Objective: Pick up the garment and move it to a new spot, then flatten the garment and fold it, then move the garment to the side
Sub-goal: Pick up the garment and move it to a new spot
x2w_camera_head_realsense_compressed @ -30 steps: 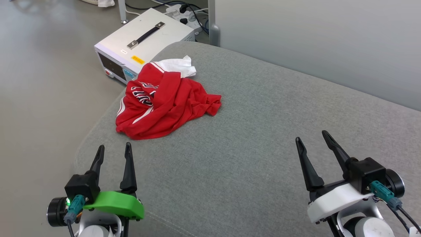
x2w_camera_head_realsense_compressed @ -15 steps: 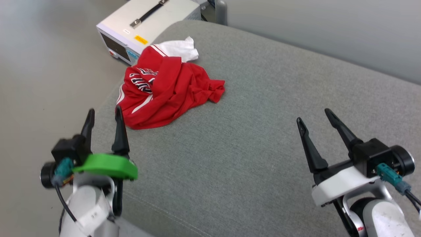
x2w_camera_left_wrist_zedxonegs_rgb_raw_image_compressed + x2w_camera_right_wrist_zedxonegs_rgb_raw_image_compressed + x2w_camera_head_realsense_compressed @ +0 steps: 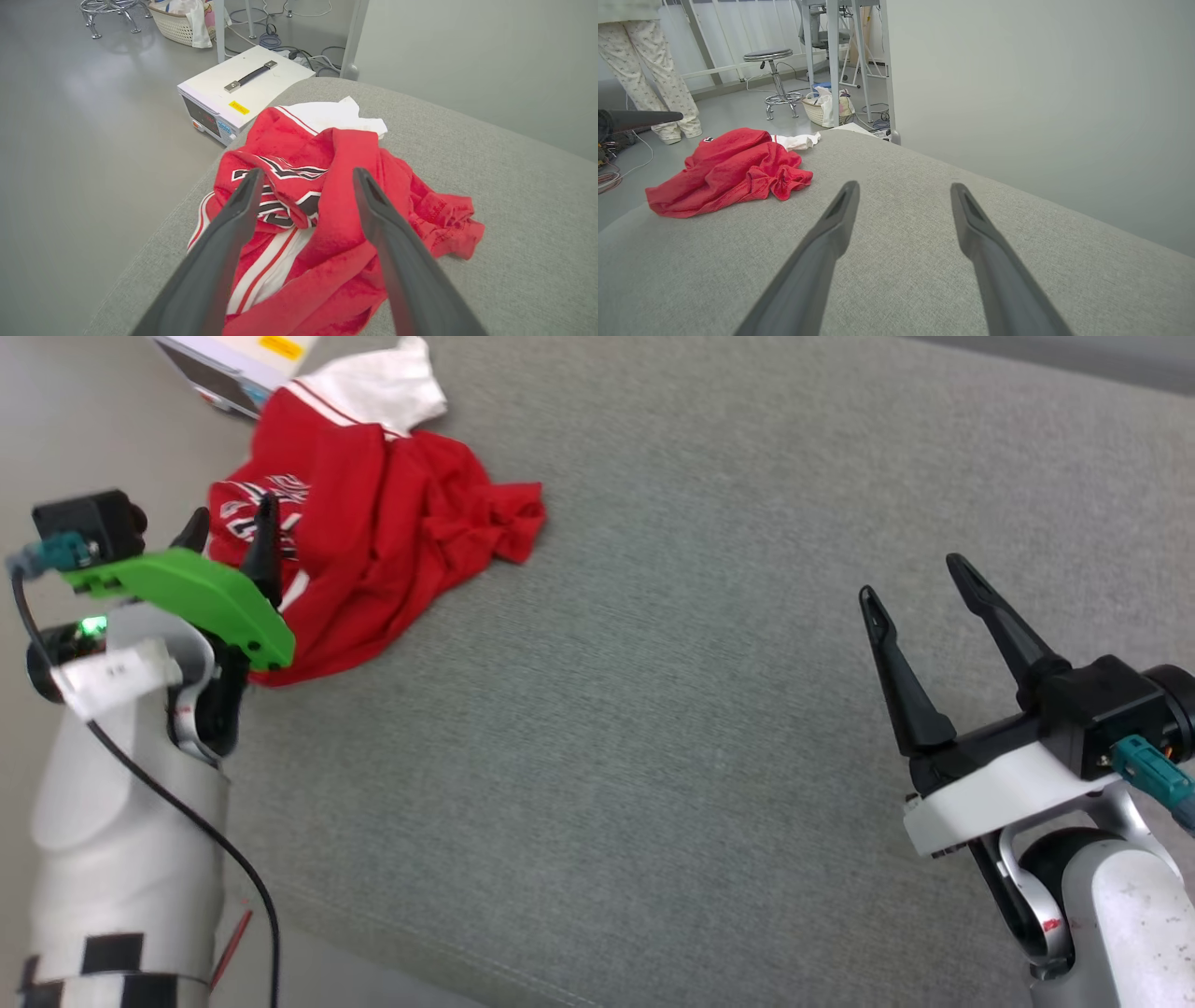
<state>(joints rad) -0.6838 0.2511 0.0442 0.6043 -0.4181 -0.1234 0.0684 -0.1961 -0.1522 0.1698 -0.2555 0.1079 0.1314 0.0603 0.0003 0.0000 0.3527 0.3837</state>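
Observation:
The garment [image 3: 373,532], a red jersey with a white sleeve and black lettering, lies crumpled near the left end of the grey cushioned surface [image 3: 653,709]. My left gripper [image 3: 229,518] hovers open just above its near edge; in the left wrist view the garment [image 3: 336,186] lies straight ahead between the spread fingers, with nothing gripped. My right gripper [image 3: 920,577] hangs open over bare cushion at the right, far from the garment [image 3: 728,172], which lies to the left in the right wrist view.
A white box with a black handle [image 3: 243,93] stands on the floor just beyond the cushion's left end. A person's legs [image 3: 649,70], a stool [image 3: 777,74] and a basket [image 3: 826,105] are farther off. A pale wall [image 3: 1041,93] runs behind.
The head camera has tilted down and shifted. My left arm has come down a little and reached forward to the garment's near edge. The right gripper stays open over the cushion.

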